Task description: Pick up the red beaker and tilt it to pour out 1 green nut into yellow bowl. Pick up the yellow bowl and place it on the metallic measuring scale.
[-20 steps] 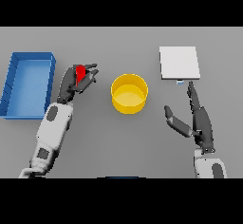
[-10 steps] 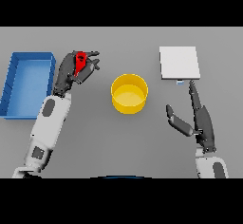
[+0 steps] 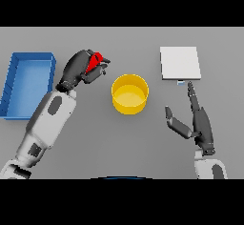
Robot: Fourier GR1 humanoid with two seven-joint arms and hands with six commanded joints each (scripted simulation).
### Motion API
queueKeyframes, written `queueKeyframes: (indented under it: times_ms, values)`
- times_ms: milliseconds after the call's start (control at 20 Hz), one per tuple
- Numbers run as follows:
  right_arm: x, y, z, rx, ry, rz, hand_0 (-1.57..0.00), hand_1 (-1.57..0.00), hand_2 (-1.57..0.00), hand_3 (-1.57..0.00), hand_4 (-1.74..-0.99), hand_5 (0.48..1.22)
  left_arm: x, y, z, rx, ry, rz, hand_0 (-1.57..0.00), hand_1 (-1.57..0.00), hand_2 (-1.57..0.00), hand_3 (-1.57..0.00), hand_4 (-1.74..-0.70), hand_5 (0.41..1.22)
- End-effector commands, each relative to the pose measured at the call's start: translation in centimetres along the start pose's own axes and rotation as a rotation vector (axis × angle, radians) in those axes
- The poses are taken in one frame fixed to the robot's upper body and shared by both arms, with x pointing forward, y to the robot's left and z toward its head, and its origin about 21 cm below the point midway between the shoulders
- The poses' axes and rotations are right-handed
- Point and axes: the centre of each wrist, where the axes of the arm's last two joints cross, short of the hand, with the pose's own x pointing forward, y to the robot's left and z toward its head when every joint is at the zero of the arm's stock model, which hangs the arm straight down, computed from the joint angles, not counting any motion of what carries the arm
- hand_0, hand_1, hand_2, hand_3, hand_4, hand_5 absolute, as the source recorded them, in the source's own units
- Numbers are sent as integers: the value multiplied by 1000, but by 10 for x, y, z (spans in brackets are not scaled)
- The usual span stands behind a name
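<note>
Grey table (image 3: 122, 152): red beaker (image 3: 96, 60) beside yellow bowl (image 3: 129, 93) rim.

Light even and diffuse over the grey bench (image 3: 143, 157), moderately bright, no clear source direction. Shadows faint: slight darkening inside the yellow bowl (image 3: 129, 93) right of the left hand (image 3: 82, 67). No glare or hot spots. Edges slightly soft throughout. No visible distortion toward frame edges.
</note>
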Motion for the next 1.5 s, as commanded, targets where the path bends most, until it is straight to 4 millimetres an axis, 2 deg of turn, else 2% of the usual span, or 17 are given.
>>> queueKeyframes:
  times_ms: [0,200,300,450,550,600,700,800,950,1050,1450]
  values:
    - [3,0,-2,-4,-5,-4,1,1,1,1,-1254,683,1,1,-2,-2,16,-73,-1568,-1568,-1568,-1567,-1737,1128]
    - [5,-1,-2,6,-8,-12,1,1,1,1,-1256,690,19,-5,-8,-61,-7,-393,-1570,-1570,-1570,-1569,-1739,1127]
    - [5,-2,-1,5,0,-13,1,1,1,1,-1267,698,27,-9,-12,-89,-29,-529,-1570,-1570,-1570,-1570,-1740,1161]
    - [1,2,5,9,2,-8,1,1,1,1,-1274,704,33,-3,-16,-118,-64,-688,-1571,-1571,-1571,-1570,-1740,1190]
    - [1,2,1,6,8,-20,1,1,1,1,-1284,705,41,-4,-20,-160,-106,-790,-1571,-1571,-1571,-1571,-1649,1201]
    - [0,0,3,4,-4,-29,1,1,1,1,-1283,702,42,-3,-22,-172,-109,-843,-1571,-1571,-1571,-1571,-1666,1205]
    - [2,5,2,-1,-11,-53,1,1,1,1,-1287,690,54,-8,-24,-233,-130,-955,-1571,-1571,-1571,-1391,-1687,1211]
    - [-2,4,2,-14,-4,-55,1,1,1,1,-1292,678,62,-12,-29,-271,-166,-1045,-1571,-1571,-1571,-1277,-1701,1215]
    - [-2,2,4,-23,-8,-89,1,1,1,1,-1294,657,74,-20,-37,-350,-224,-1188,-1571,-1571,-1571,-1420,-1718,1218]
    - [-3,2,4,-23,5,-96,1,1,1,1,-1291,648,74,-25,-37,-386,-259,-1279,-1571,-1571,-1571,-1475,-1726,1219]
    - [-6,7,5,-39,21,-70,1,1,1,1,-1278,609,90,-40,-41,-460,-337,-1606,-1571,-1571,-1571,-1555,-1739,1221]
